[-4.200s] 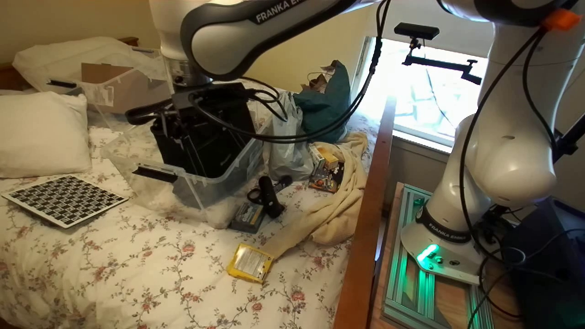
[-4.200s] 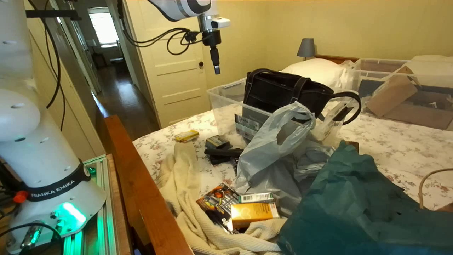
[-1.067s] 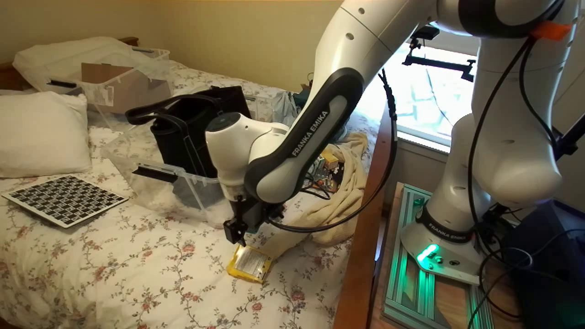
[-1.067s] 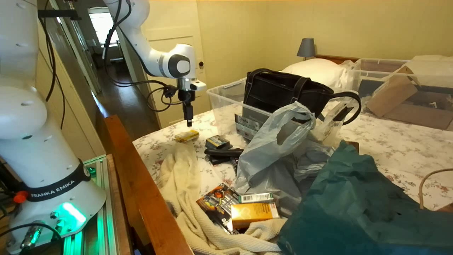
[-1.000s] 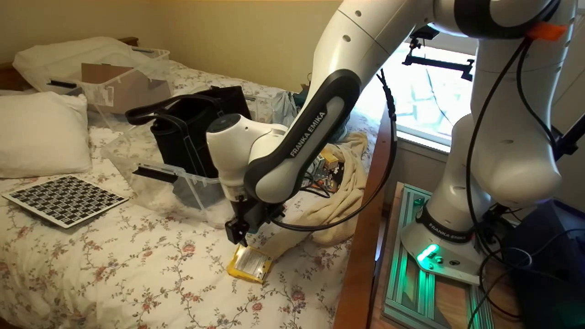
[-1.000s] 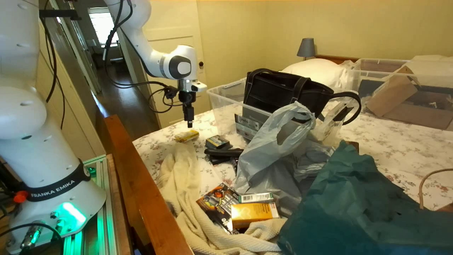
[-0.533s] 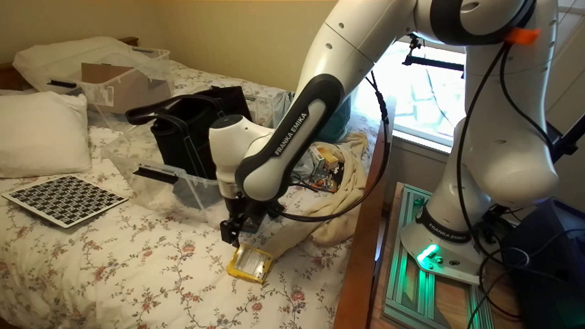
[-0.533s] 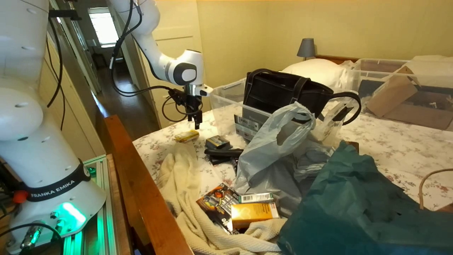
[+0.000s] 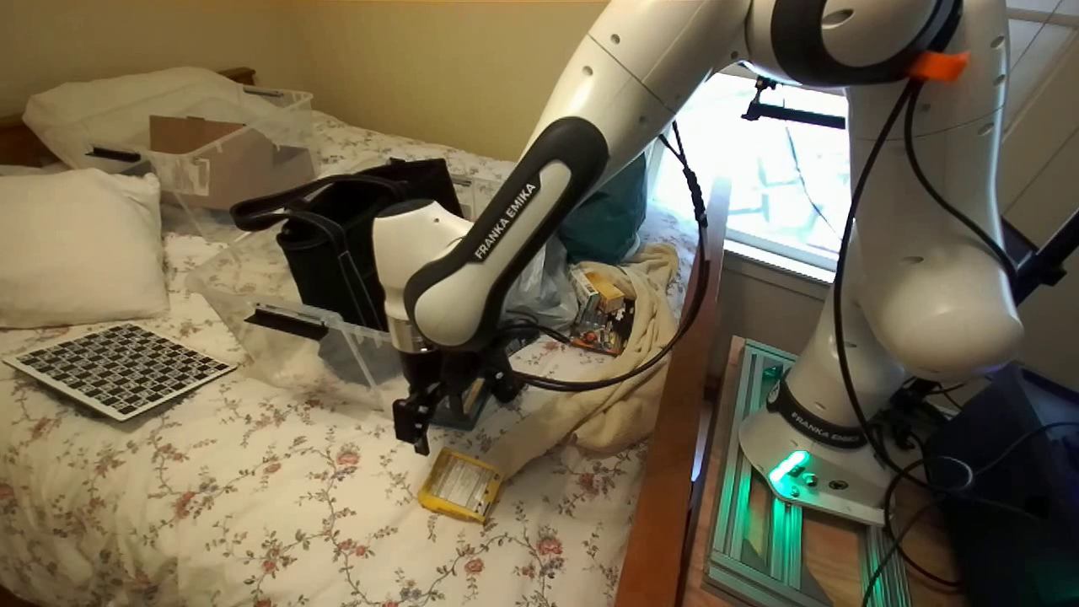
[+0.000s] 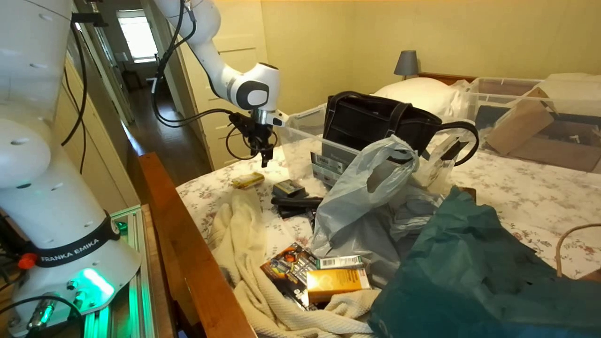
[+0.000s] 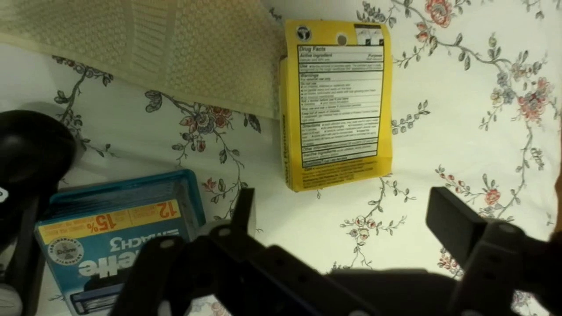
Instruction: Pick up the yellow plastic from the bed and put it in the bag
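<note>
The yellow plastic pack (image 9: 459, 486) lies flat on the flowered bed, label side up. It also shows in an exterior view (image 10: 248, 180) and in the wrist view (image 11: 340, 105). My gripper (image 11: 342, 199) is open and empty, its fingers wide apart. It hangs above the bed, just beside the pack's near edge in the wrist view, not around it. The gripper also shows in both exterior views (image 9: 421, 447) (image 10: 265, 163). The black bag (image 9: 329, 261) stands upright in a clear bin, its top open; it shows in an exterior view too (image 10: 375, 122).
A teal razor box (image 11: 109, 250) and a black object (image 11: 33, 153) lie near the gripper. A cream blanket (image 11: 175, 57) touches the pack's side. The clear bin (image 9: 371, 354), grey plastic bag (image 10: 357, 202), green bag (image 10: 460, 267) and wooden rail (image 9: 674, 438) stand around.
The arm has come down from high beside the black bag to near the pack. In the last second the gripper has turned and shifted slightly away from the pack. The pack has not moved.
</note>
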Robot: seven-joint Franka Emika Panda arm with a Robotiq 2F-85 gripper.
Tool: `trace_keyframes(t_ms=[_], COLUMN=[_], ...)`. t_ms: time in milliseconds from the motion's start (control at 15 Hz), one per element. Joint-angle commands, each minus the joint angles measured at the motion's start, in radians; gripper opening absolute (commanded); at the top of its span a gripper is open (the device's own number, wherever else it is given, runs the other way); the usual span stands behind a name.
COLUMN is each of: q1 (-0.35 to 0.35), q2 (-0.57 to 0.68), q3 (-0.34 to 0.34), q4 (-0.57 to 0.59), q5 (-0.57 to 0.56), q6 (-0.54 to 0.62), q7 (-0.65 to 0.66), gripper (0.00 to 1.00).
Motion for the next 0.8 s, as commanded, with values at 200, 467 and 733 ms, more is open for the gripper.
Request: trace_keyframes(t_ms=[200,467,733], q1=[0.163,0.264,0.244], q2=[-0.120,-0.203,-0.223], q3=[-0.102,-0.144,-0.101], q4=[-0.112,-0.187,-0.222], q5=[-0.082,-0.194,-0.206], q6=[0.015,0.012,-0.010], q7=[0.307,0.589,0.668], gripper=[1.00,1.00,1.00])
